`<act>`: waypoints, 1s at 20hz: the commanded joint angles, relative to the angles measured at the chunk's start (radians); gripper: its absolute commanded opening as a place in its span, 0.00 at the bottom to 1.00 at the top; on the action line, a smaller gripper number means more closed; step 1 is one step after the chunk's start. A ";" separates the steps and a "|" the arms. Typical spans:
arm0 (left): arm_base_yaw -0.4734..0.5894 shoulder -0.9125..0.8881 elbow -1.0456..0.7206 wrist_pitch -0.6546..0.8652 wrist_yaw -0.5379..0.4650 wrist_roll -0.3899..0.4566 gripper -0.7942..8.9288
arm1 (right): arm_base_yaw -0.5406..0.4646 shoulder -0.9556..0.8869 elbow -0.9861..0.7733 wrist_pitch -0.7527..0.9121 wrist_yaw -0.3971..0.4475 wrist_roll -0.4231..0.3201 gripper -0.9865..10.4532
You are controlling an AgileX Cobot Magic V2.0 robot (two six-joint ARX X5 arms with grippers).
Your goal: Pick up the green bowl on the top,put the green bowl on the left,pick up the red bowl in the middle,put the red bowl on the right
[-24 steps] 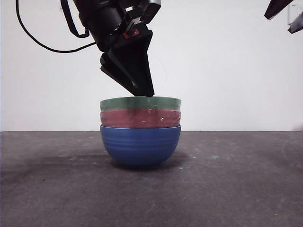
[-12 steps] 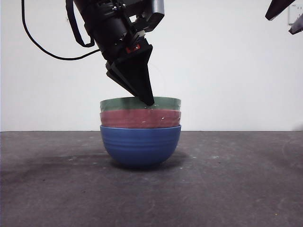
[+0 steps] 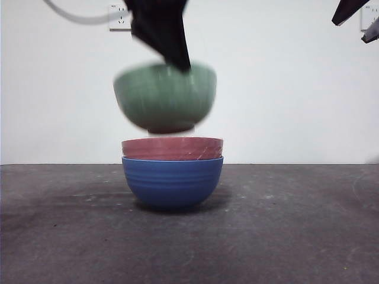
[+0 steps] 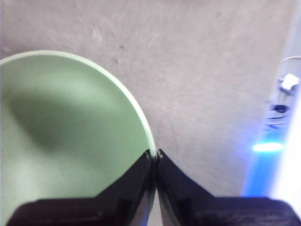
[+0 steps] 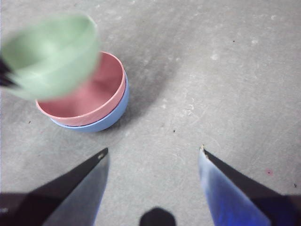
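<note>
My left gripper [image 3: 177, 62] is shut on the rim of the green bowl [image 3: 164, 97] and holds it in the air, just above the stack. The bowl is blurred with motion. In the left wrist view the jaws pinch the pale green rim [image 4: 141, 122] between them, at the gripper [image 4: 154, 153]. The red bowl [image 3: 172, 148] sits nested in a blue bowl [image 3: 172, 180] at the middle of the table. The right wrist view shows the green bowl [image 5: 49, 54] over the red bowl [image 5: 91, 101]. My right gripper [image 5: 153, 153] is open and empty, high at the right.
The dark table [image 3: 296, 225] stretches to both sides of the stack. A white wall with a socket [image 3: 118, 18] stands behind. The right gripper's black tips [image 3: 355, 18] show at the top right corner.
The left gripper closed on the green bowl's rim and lifted it off the stack. The red and blue bowls shifted slightly left. The right arm has not moved.
</note>
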 commanded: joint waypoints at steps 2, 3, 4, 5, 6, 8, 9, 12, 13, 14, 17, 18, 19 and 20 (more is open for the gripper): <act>-0.004 -0.092 0.058 -0.123 -0.041 -0.076 0.07 | 0.001 0.000 0.002 0.003 0.004 0.005 0.36; -0.004 -0.122 0.055 -0.158 -0.074 -0.086 0.07 | 0.000 0.000 0.002 0.003 0.005 0.005 0.36; -0.004 -0.155 0.046 -0.195 -0.118 -0.096 0.07 | 0.000 0.000 0.002 0.003 0.006 0.005 0.36; -0.003 -0.181 0.031 -0.208 -0.149 -0.100 0.07 | 0.000 0.000 0.002 0.003 0.006 0.005 0.36; -0.002 -0.216 -0.002 -0.204 -0.177 -0.120 0.07 | 0.000 0.000 0.002 0.003 0.006 0.005 0.36; -0.002 -0.289 -0.116 -0.150 -0.212 -0.172 0.07 | 0.000 0.000 0.002 0.003 0.006 0.005 0.36; -0.002 -0.324 -0.189 -0.106 -0.229 -0.200 0.07 | 0.000 0.000 0.002 0.003 0.006 0.005 0.36; -0.002 -0.414 -0.462 0.076 -0.263 -0.288 0.07 | 0.000 0.000 0.002 0.003 0.006 0.005 0.36; -0.002 -0.418 -0.534 0.132 -0.272 -0.306 0.07 | 0.000 0.000 0.002 0.003 0.006 0.005 0.36; -0.002 -0.418 -0.595 0.184 -0.281 -0.315 0.07 | 0.000 0.000 0.002 0.003 0.005 0.005 0.36; -0.003 -0.401 -0.752 0.377 -0.280 -0.336 0.07 | 0.000 0.000 0.002 0.003 0.005 0.006 0.36; -0.003 -0.398 -0.792 0.428 -0.281 -0.348 0.07 | 0.000 0.000 0.002 0.003 0.005 0.006 0.36; -0.003 -0.396 -0.824 0.465 -0.282 -0.359 0.07 | 0.000 0.000 0.002 0.003 0.005 0.006 0.36; -0.003 -0.393 -0.846 0.491 -0.282 -0.359 0.07 | 0.000 0.000 0.002 0.003 0.005 0.006 0.36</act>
